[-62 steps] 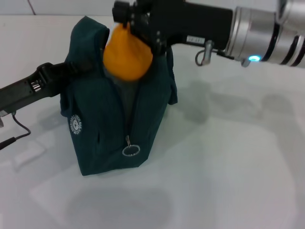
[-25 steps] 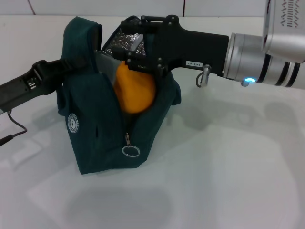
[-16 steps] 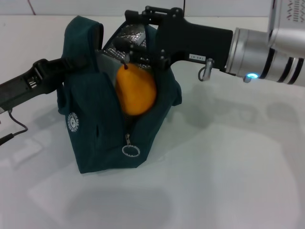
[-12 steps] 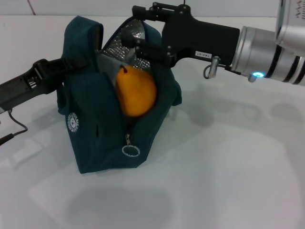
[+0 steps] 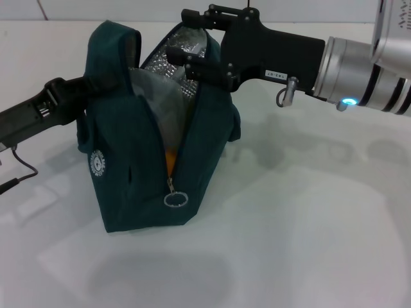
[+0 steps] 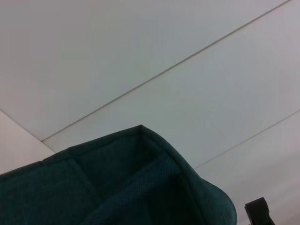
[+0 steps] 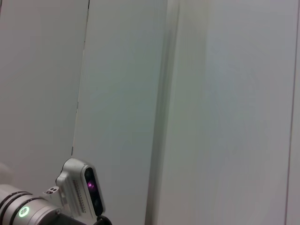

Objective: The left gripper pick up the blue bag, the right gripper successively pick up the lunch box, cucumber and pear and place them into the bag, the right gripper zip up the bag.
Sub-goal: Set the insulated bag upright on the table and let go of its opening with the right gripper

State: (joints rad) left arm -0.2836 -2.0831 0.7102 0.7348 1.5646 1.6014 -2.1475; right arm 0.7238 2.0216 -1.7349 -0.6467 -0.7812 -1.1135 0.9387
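The dark blue bag (image 5: 141,160) stands upright on the white table (image 5: 308,218), its top open and its silver lining (image 5: 183,48) showing. My left gripper (image 5: 96,86) is shut on the bag's upper left edge. The bag's fabric also fills the bottom of the left wrist view (image 6: 117,187). My right gripper (image 5: 182,37) hangs open and empty just above the bag's mouth. The orange pear (image 5: 170,158) is down inside the bag; only a sliver shows through the unzipped front slit. The lunch box and cucumber are hidden.
The zipper pull ring (image 5: 175,199) hangs low on the bag's front. A black cable (image 5: 19,172) trails from the left arm on the table. The right wrist view shows only a wall and a grey robot part (image 7: 79,187).
The right gripper lowered the pear into the bag's mouth, opened and drew up and back a little. The pear sank inside and the bag's front closed over it.
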